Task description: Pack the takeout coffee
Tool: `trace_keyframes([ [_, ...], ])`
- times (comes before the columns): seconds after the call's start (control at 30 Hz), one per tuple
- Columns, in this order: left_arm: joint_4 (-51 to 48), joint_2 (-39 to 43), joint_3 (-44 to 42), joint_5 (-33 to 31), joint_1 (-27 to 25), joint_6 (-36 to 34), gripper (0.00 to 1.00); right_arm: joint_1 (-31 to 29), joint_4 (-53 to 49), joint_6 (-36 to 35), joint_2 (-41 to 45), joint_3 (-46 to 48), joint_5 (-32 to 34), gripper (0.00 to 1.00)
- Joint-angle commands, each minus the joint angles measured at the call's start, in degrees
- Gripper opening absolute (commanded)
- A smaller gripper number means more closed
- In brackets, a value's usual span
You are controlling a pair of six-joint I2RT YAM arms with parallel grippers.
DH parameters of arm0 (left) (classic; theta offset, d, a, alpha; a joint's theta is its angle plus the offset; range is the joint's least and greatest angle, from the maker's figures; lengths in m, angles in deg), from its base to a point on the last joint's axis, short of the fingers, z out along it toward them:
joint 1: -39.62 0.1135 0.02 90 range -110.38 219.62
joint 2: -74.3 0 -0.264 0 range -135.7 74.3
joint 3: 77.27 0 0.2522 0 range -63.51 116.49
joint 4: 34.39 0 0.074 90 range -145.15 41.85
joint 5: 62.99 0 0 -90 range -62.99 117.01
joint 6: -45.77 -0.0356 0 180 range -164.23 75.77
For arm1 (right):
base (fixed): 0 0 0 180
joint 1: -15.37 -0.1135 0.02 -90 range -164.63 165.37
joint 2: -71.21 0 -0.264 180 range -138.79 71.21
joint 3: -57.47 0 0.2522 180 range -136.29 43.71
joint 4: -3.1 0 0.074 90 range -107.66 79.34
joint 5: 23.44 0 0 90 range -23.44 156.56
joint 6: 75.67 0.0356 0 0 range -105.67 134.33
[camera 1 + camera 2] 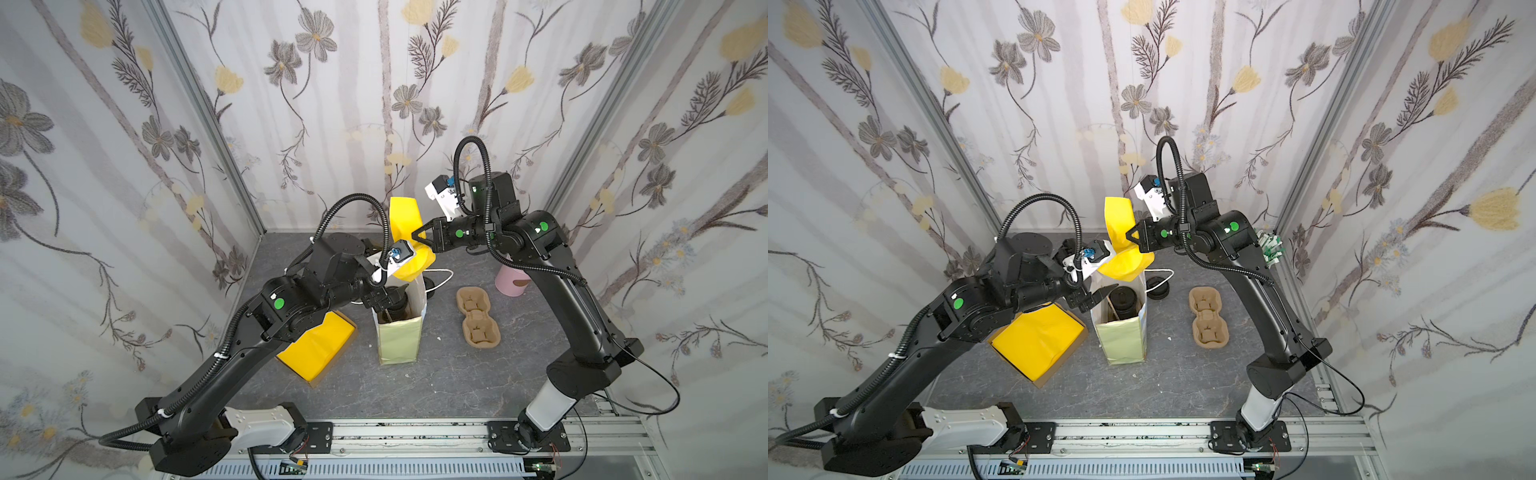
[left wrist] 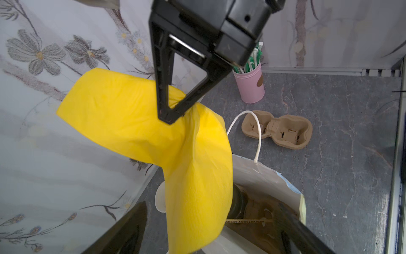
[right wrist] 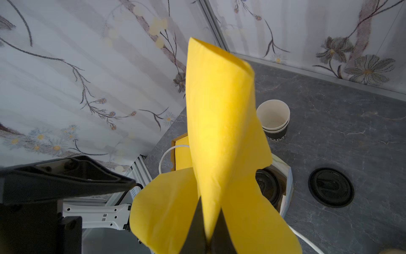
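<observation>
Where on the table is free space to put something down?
Bare: the table in front, between paper bag and rail, and the gap between bag and cup carrier. Crowded: behind the bag, by the loose lid and stacked cups.

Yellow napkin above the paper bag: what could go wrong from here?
The napkin, pinched by the shut right claw, looks wider than the bag, so it may catch on the rim and fall outside. The open left claw by the rim could tip the tall bag and the lidded cup inside.
</observation>
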Motion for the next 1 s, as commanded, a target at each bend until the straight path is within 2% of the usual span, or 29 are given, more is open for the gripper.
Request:
trace_keyframes([
  [0.0,11.1,3.7,-3.2,-3.9,0.2,10.7,0.94,0.0,15.0,-5.1,3.4,6.9,-2.1,0.00],
  [0.13,17.9,7.5,-6.8,-11.7,0.9,18.3,0.95,0.0,25.5,-9.6,9.3,18.6,-1.9,0.00],
  [0.27,20.4,8.8,-8.8,-21.0,2.4,23.7,0.96,-0.3,39.6,-13.8,18.6,33.9,-3.7,0.00],
  [0.37,20.7,8.7,-9.6,-24.4,4.1,26.4,0.96,-1.7,50.5,-20.6,26.2,46.7,-3.9,0.00],
  [0.43,20.9,8.4,-10.1,-25.4,5.3,28.7,0.96,-2.5,53.2,-25.4,29.2,51.5,-3.5,0.00],
  [0.63,21.3,7.7,-12.1,-25.8,9.2,35.0,0.96,-4.2,45.2,-39.8,29.1,51.5,-5.6,0.00],
  [0.8,21.6,7.1,-13.0,-23.0,11.7,38.6,0.96,-7.8,36.8,-52.9,27.3,49.8,-2.8,0.00],
  [0.97,21.7,6.6,-13.6,-21.8,12.4,40.3,0.96,-10.3,33.2,-58.6,25.7,50.0,0.5,0.01],
])
